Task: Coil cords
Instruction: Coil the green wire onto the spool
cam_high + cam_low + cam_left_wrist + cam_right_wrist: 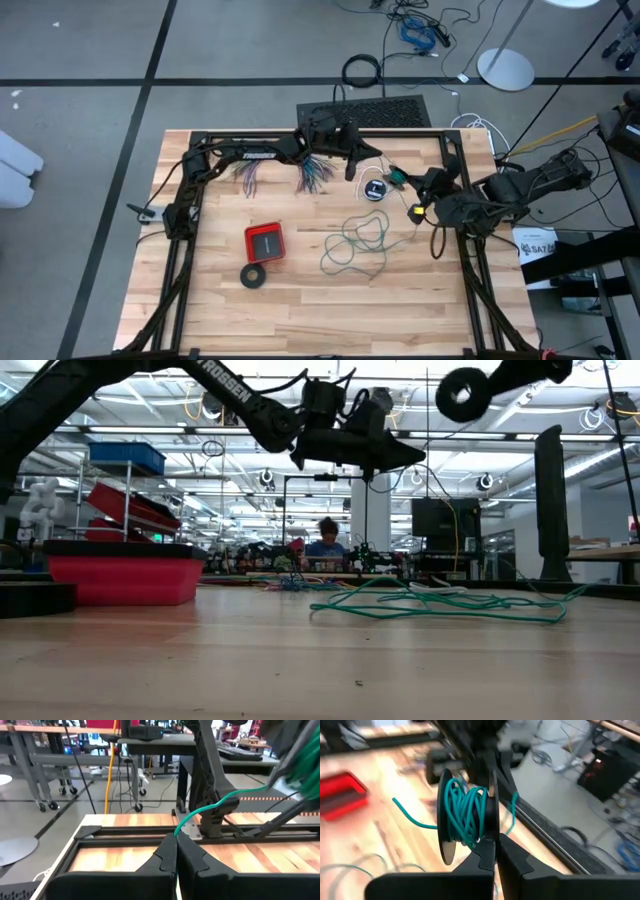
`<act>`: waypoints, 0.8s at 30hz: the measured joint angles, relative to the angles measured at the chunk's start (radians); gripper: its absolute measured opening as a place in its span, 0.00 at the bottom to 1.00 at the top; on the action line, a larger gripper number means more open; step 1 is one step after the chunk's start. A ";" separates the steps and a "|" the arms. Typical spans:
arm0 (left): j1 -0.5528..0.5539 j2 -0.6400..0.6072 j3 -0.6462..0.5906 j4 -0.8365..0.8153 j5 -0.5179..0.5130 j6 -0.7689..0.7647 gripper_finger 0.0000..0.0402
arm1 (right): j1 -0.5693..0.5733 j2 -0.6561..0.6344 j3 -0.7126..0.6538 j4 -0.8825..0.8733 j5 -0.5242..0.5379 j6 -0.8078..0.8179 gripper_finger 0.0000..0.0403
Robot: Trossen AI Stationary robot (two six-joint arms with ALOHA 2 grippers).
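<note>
A black spool (465,815) wound with teal-green wire is raised above the table's far right; my right gripper (495,845) is shut on it. The spool shows high up in the low view (463,393). From it the teal wire (220,802) runs to my left gripper (175,837), which is shut on it above the table's far middle (352,170). The rest of the teal wire lies as a loose tangle (360,240) on the wood. A small black round piece with white cord (375,190) lies below the two grippers. My left gripper pinches a single strand of the teal wire (178,827) between its two fingertips, fingers level. The strand rises from the tips and curves off toward the spool, clear of the table. My right gripper holds the spool at the lower edge of one black flange (491,836), pinched between its fingers. The spool stands above the fingertips, lifted clear of the table.
A red box (265,242) and a black tape-like ring (255,275) lie near the table's middle left. Fanned many-coloured wires (315,177) lie under the left arm. A black frame (455,140) rims the table; bare wood lies toward the near edge.
</note>
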 joint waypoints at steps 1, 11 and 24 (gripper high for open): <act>0.000 0.000 0.008 -0.015 0.000 0.002 0.00 | -0.006 0.003 0.000 -0.026 -0.004 0.010 0.00; -0.001 0.000 0.080 -0.134 0.026 0.042 0.00 | -0.094 0.070 0.000 -0.191 -0.022 0.020 0.00; -0.005 -0.027 0.085 -0.172 0.052 0.057 0.00 | -0.164 0.174 0.000 -0.287 0.076 0.064 0.00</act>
